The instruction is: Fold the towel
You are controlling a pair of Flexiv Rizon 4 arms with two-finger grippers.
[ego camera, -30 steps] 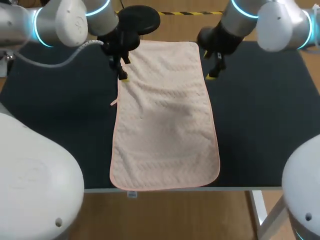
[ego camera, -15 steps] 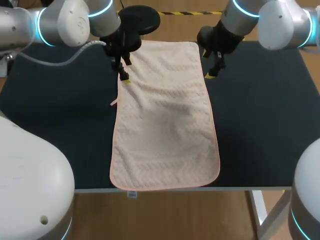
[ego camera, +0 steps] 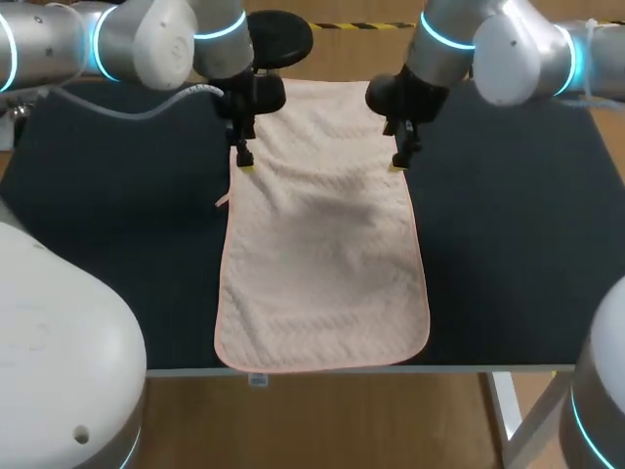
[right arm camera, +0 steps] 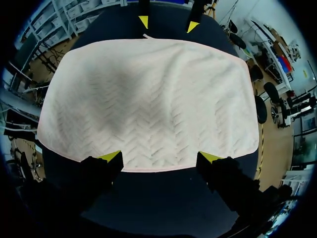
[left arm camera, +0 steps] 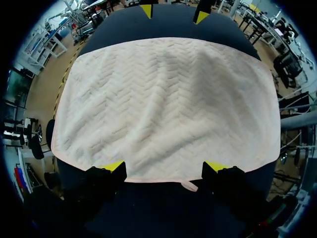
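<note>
**Jaws open at both towel edges, grab not yet made**

Left jaws: spread wide and gripping nothing, yellow tips poised at the left long edge of the pale pink quilted towel [ego camera: 322,254], with a small pink hanging loop [left arm camera: 188,186] sticking out from the hem between them. Could close on the loop alone, or on the bare dark surface [ego camera: 508,225] if set down a shade outside the hem, and so lift nothing. Towel itself: lying flat and lengthwise mid-surface, near hem right at the front lip, so liable to slide off if dragged that way. Right jaws: likewise parted and empty, at the right long edge, about level with the left pair. Could pinch deeper or shallower than the left and skew the fold, or trap the slight wrinkles across the far half. The tips are still above the cloth, not pressing it.
</note>
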